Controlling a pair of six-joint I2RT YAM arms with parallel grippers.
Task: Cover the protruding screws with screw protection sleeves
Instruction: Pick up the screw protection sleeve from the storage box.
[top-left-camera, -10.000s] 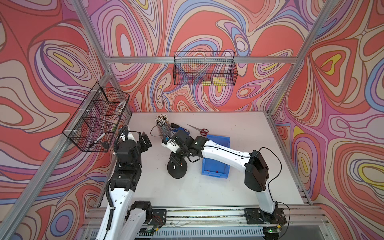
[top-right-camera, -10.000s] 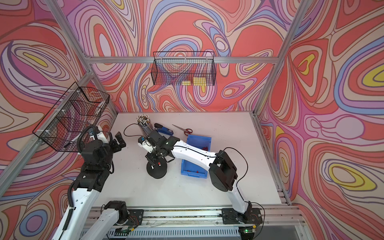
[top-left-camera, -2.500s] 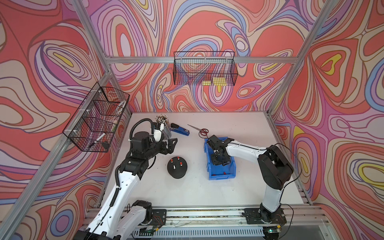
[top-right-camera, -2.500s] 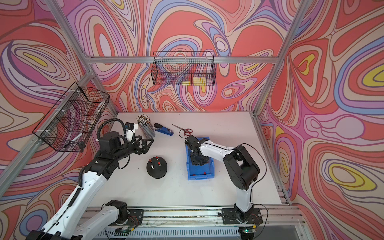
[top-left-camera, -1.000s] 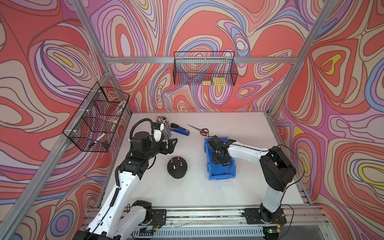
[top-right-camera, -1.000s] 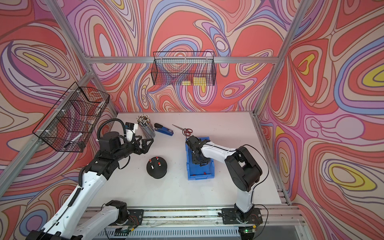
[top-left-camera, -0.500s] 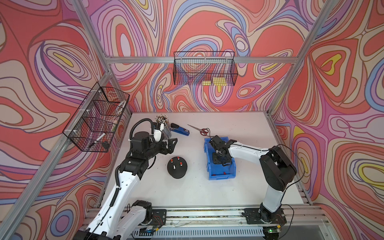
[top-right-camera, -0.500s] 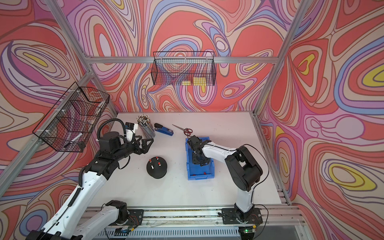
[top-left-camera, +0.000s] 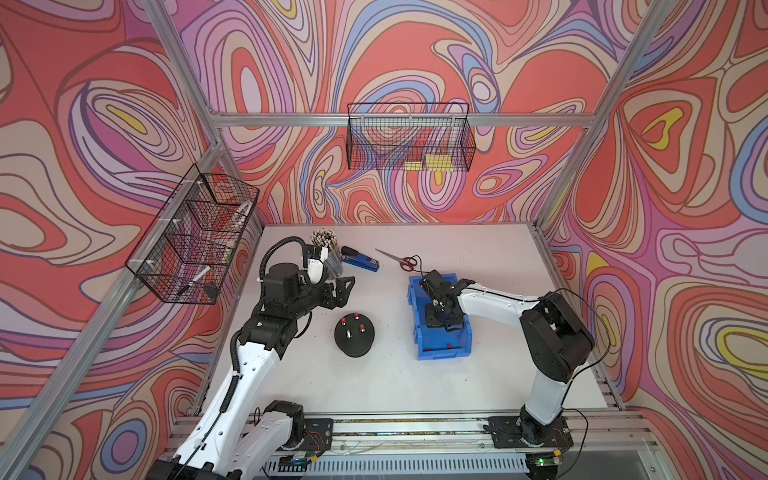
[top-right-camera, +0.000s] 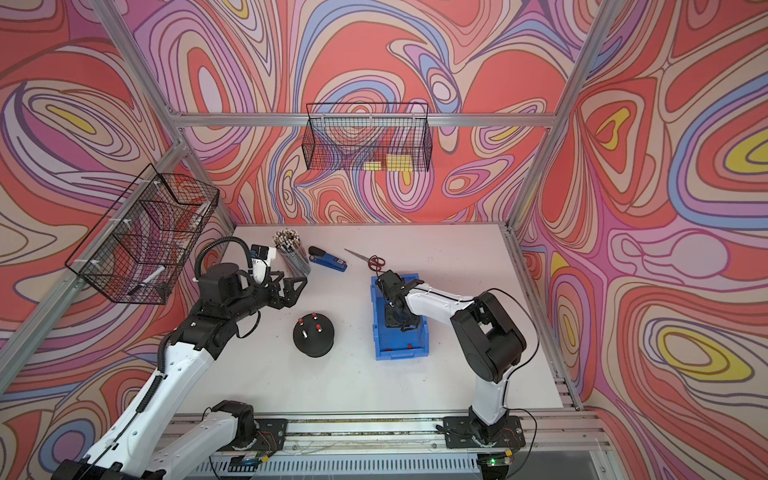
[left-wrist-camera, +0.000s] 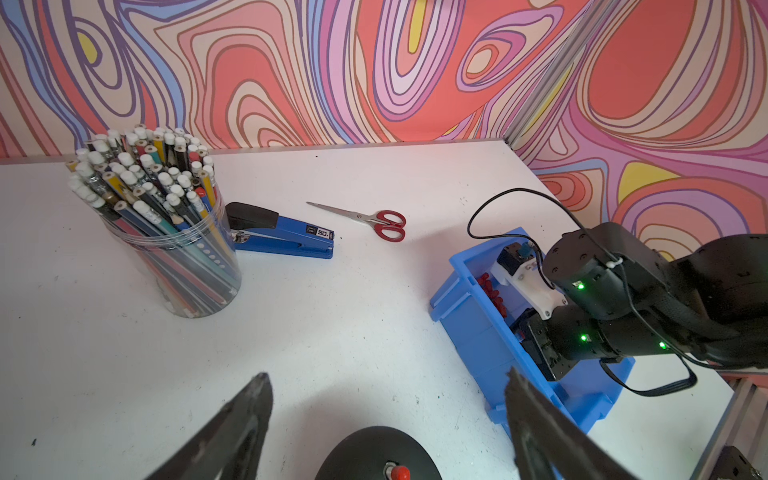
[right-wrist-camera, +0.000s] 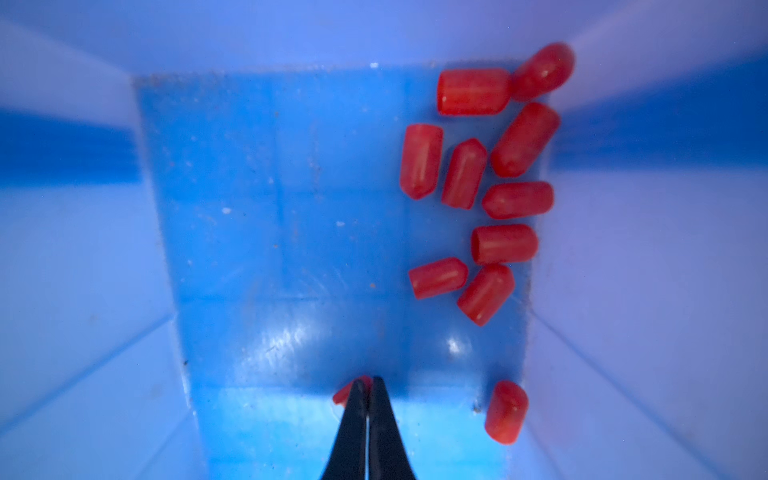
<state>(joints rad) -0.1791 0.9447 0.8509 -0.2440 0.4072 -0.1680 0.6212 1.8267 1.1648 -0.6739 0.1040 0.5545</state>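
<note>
A black round puck (top-left-camera: 354, 345) (top-right-camera: 313, 345) stands mid-table with the protruding screws on top. Three wear red caps (top-left-camera: 356, 318) and one stud (top-left-camera: 348, 333) is bare silver. My left gripper (top-left-camera: 346, 289) (left-wrist-camera: 386, 376) hovers open just behind the puck, holding nothing. My right gripper (right-wrist-camera: 368, 380) reaches down into the blue bin (top-left-camera: 442, 354) (right-wrist-camera: 270, 187), its thin black jaws shut. One of the screw protection sleeves (right-wrist-camera: 341, 398) is pinched at their tips. It shows as a red sliver beside one finger. Several more sleeves (right-wrist-camera: 503, 243) lie loose along one bin wall.
A clear cup of pencils (top-left-camera: 326, 249), a blue stapler (top-left-camera: 359, 259) and red-handled scissors (top-left-camera: 401, 261) lie behind the puck and bin. Wire baskets hang on the left wall (top-left-camera: 195, 245) and the back wall (top-left-camera: 409, 137).
Over the last second my right gripper's jaws have closed inside the bin. The left arm has stayed where it was.
</note>
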